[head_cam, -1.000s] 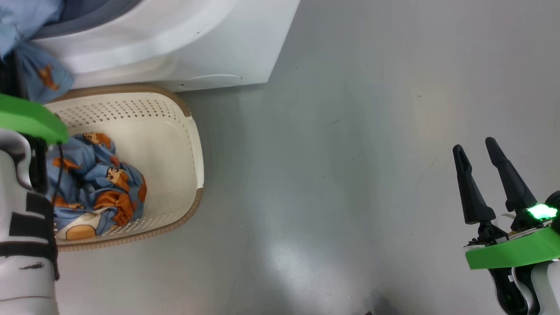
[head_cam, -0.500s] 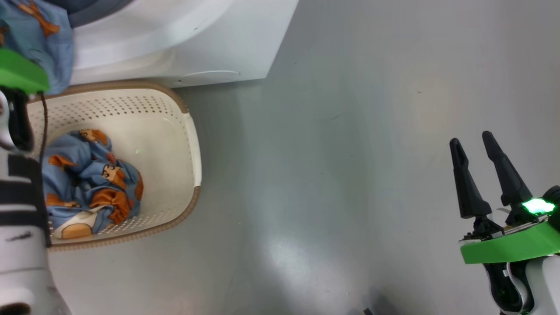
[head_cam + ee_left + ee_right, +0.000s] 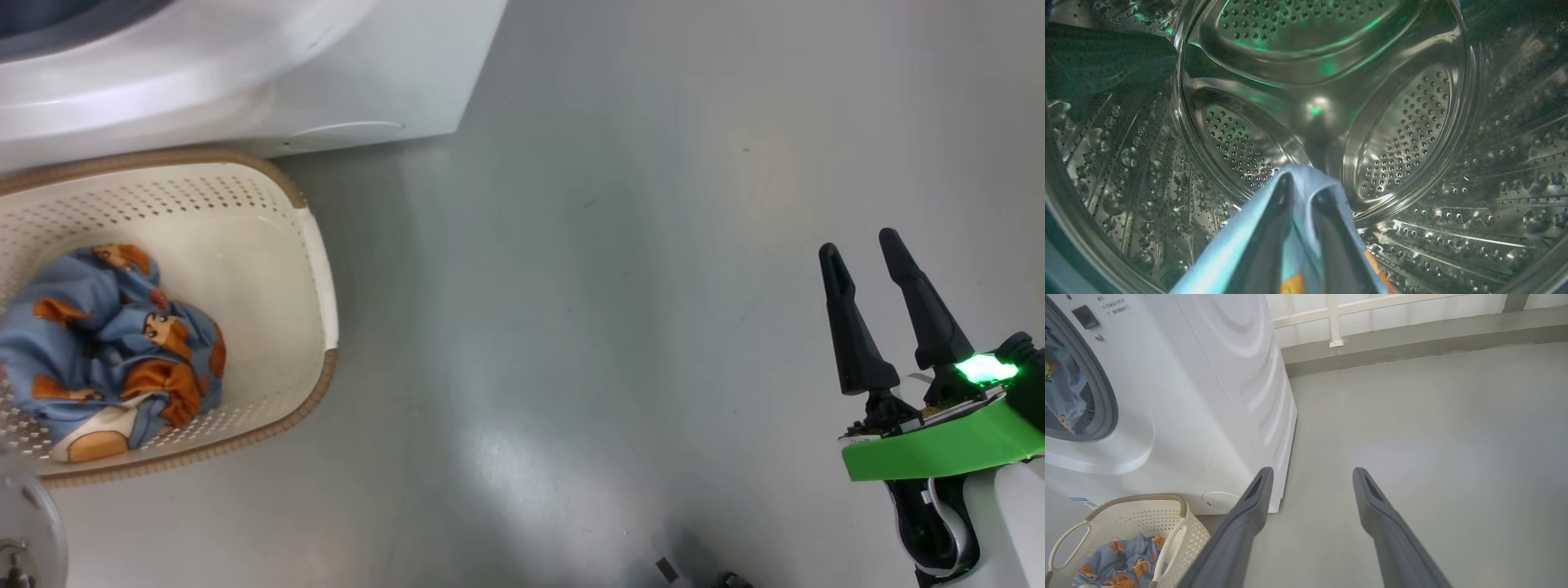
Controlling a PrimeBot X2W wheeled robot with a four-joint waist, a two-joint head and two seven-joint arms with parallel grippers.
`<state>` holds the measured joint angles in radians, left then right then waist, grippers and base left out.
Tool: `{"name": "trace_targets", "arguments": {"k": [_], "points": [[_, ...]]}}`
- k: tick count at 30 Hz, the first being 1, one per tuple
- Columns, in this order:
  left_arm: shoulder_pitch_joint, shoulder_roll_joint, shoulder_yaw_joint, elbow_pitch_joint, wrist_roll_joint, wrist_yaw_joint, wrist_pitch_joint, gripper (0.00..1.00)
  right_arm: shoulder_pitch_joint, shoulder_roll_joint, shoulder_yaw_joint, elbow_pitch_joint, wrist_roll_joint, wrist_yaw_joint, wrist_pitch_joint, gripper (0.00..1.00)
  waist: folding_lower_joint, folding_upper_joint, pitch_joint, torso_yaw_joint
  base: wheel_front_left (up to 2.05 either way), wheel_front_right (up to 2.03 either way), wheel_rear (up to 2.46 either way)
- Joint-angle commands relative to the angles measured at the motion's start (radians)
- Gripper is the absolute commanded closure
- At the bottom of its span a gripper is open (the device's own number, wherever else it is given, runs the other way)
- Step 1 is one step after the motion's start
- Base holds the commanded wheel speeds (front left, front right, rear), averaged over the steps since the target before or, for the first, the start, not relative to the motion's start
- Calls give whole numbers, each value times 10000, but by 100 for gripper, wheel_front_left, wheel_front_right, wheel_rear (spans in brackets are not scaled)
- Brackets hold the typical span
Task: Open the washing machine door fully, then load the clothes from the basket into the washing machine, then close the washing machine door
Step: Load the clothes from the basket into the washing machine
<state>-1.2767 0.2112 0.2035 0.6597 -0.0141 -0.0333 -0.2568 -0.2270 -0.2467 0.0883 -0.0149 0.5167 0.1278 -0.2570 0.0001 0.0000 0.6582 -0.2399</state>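
Note:
Inside the steel perforated drum (image 3: 1412, 122) of the washing machine (image 3: 245, 73), my left gripper (image 3: 1306, 185) is opening to let go of a piece of the light blue bear-print clothes (image 3: 1229, 249), which drapes over both fingers. From the right wrist view that garment (image 3: 1061, 392) hangs in the machine's (image 3: 1208, 396) opening. More clothes (image 3: 106, 343) lie bundled in the cream basket (image 3: 314, 269) on the floor in front of the machine. My right gripper (image 3: 859, 242) is open and holds nothing, over bare floor far to the right of the basket. The washing machine door is out of view.
Grey floor (image 3: 571, 327) stretches between the basket and my right arm. In the right wrist view the basket (image 3: 1139, 498) stands against the machine's front lower corner, and a low wall with a white railing (image 3: 1335, 322) runs behind.
My left arm has risen out of the head view, carrying the blue garment from above the basket into the drum. The head camera shifted a little. The right gripper kept its pose.

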Motion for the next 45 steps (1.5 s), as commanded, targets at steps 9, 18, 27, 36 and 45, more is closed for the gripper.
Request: {"name": "trace_targets", "arguments": {"k": [9,18,27,36,45], "points": [[539,264,50,-559,-113,-24,-49,0,59,18,201,-119,156,29,-48,0,-1,0,101,5,0,0,0],[1050,-70,69,45,-365,-332,-49,0,102,-33,181,-84,124,29,-48,0,-1,0,-110,217,0,0,0],[1961,-427,91,196,-377,-426,-49,0,284,-229,6,-163,70,29,-48,0,-1,0,-334,589,0,0,0],[3489,-864,210,-460,-478,-584,-49,0,577,-455,-173,-280,-4,29,-48,0,-1,0,-597,1065,0,0,0],[5189,-1270,435,-1534,-741,-743,-49,0,790,-633,-403,-336,-64,29,-48,0,-1,0,-771,1430,0,0,0]]}}
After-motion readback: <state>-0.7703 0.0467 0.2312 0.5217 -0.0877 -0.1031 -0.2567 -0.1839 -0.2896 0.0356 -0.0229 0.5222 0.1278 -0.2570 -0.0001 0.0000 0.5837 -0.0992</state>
